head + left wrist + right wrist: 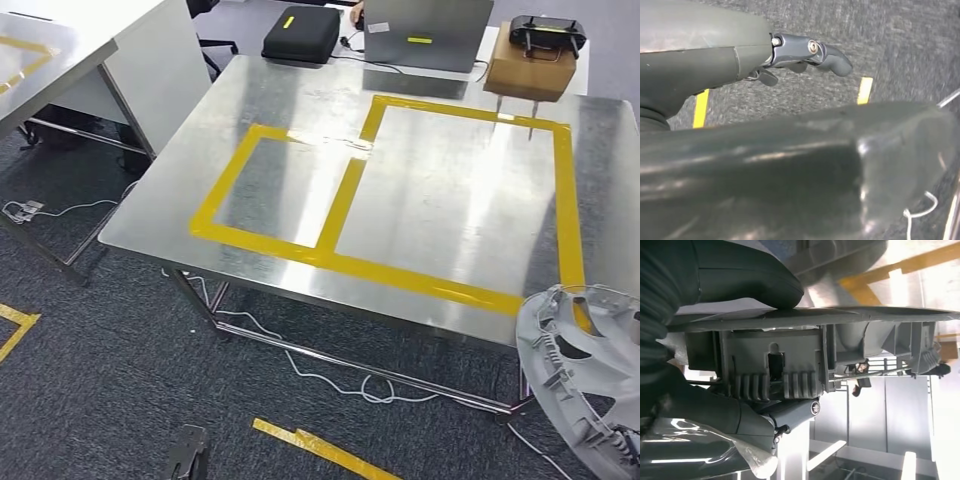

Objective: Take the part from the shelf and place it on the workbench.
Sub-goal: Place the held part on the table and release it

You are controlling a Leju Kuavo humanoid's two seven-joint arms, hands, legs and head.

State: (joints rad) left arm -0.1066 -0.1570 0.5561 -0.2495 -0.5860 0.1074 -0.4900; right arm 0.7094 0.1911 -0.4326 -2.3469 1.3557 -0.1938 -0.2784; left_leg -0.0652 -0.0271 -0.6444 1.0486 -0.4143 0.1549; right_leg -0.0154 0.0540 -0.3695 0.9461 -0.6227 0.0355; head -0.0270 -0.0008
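The part (583,372) is a grey plastic wheel cover with ribs and clips on its inner face. It hangs at the lower right of the head view, just off the near right corner of the steel workbench (430,190). In the right wrist view my right hand (726,410) grips the part (791,360) by its rim, thumb (742,282) on one face and fingers (791,412) on the other. Two yellow tape rectangles mark the bench top, a small one (219,195) and a larger one (567,200). My left hand (802,52) hangs over the dark floor, fingers stretched out and holding nothing.
At the bench's far edge stand a black case (300,33), a grey laptop (426,35) and a cardboard box (530,68) with a black controller on top. Another steel table (45,55) stands at the left. White cables (332,380) and yellow tape (324,450) lie on the floor.
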